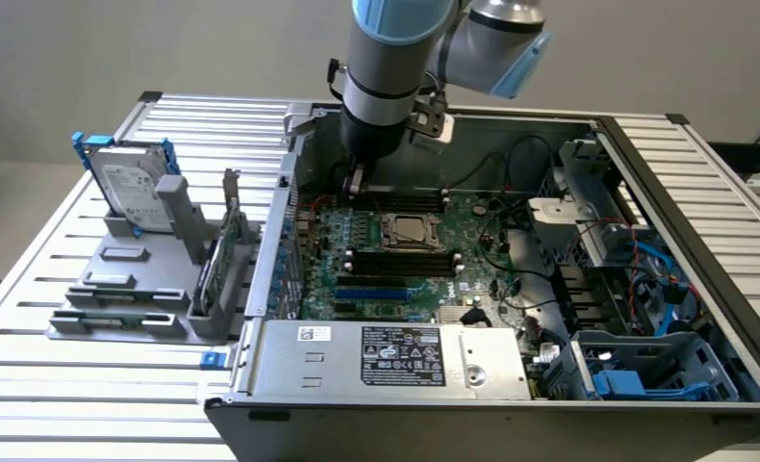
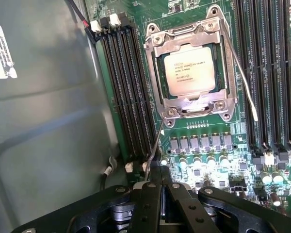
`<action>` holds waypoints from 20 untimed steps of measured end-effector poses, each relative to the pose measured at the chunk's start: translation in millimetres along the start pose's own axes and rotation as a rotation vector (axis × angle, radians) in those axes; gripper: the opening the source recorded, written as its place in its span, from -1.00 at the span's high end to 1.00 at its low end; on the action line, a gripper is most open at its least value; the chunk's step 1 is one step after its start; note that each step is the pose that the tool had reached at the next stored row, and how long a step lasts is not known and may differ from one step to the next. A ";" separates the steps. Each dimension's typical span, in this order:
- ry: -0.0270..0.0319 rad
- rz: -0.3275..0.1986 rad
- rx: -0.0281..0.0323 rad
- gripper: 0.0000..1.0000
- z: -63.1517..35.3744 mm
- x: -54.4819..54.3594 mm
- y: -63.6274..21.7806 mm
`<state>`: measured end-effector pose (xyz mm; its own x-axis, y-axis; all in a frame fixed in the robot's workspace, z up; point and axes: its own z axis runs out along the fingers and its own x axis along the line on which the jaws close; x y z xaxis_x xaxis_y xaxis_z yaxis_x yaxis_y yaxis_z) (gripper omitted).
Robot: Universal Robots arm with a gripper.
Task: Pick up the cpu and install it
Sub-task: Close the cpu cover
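**Cpu point(image 2: 195, 69) sits in the socket frame point(image 2: 155, 73)**

My wrist view shows it close up, lying flat inside the metal frame on the green motherboard point(image 2: 203, 145). The gripper point(image 2: 160, 187) has its fingers pressed together, right at the end of a thin wire lever point(image 2: 157, 141). My exterior view adds the open computer case point(image 1: 483, 433), with the arm point(image 1: 387, 58) reaching down inside.

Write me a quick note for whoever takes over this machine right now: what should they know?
The hand: shut, holding no chip, low over the green motherboard beside the black memory slots.
The small flat square silver cpu chip lies in the dark metal-framed socket.
Done: chip looks picked and seated.
Left: the socket's thin wire levers look unlatched; one ends by the hand.
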<state>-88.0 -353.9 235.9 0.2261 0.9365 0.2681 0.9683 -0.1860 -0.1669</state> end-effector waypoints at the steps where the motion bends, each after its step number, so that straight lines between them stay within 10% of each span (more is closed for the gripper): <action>1: 0.0029 0.008 -0.0019 0.79 -0.3 0.0 -0.3; 11: 0.0241 0.078 -0.0198 0.79 -2.1 -0.2 -4.2; 20: 0.0276 0.105 -0.0280 0.79 -1.1 2.3 -5.2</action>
<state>-92.4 -351.2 238.5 0.3290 0.9029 0.2766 0.9416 -0.2913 -0.1689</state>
